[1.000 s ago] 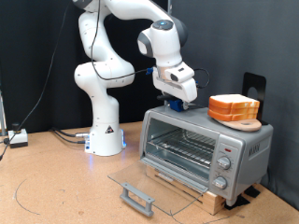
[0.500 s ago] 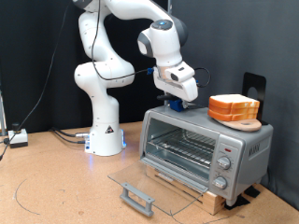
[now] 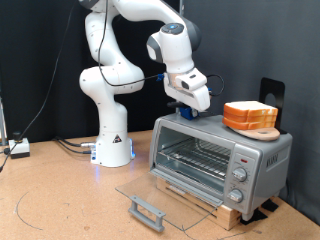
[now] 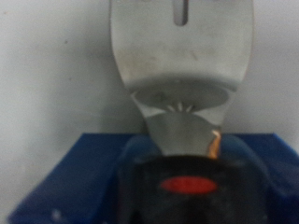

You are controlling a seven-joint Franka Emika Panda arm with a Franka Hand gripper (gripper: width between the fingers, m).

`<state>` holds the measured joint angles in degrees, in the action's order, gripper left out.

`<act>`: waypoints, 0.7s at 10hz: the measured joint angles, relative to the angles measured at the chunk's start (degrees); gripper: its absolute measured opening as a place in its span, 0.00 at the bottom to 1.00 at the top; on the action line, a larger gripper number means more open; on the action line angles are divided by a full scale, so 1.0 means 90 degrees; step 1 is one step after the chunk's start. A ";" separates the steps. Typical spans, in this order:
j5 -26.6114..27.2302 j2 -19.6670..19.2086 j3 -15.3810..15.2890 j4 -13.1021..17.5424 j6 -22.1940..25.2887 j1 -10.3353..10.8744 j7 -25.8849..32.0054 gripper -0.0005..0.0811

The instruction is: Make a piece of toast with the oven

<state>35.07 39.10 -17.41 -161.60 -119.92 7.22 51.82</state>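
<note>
Tool [image 3: 190, 112], its opening impossible to tell, sits on the open oven [image 3: 215, 160]; nudging could topple the bread stack [image 3: 250, 117]

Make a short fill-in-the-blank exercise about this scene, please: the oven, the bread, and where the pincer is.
1. The glass door of the oven is ____.
2. The pile of bread slices sits on ____ of the oven.
3. The pincer is just above the oven's top, toward the exterior view's ____ of the bread.
4. The wire rack inside the oven holds ____ bread.

Missing words: open; top; left; no
</note>
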 joint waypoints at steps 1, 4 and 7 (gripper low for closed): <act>0.0001 0.0000 0.0003 0.0001 -0.0003 -0.0001 0.0000 0.49; 0.0235 0.0101 0.0111 0.0049 -0.0013 0.0000 0.0006 0.49; 0.0314 0.0589 0.0543 0.0192 0.0304 -0.0008 0.0012 0.49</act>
<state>37.90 44.39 -12.53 -159.87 -117.18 7.15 51.93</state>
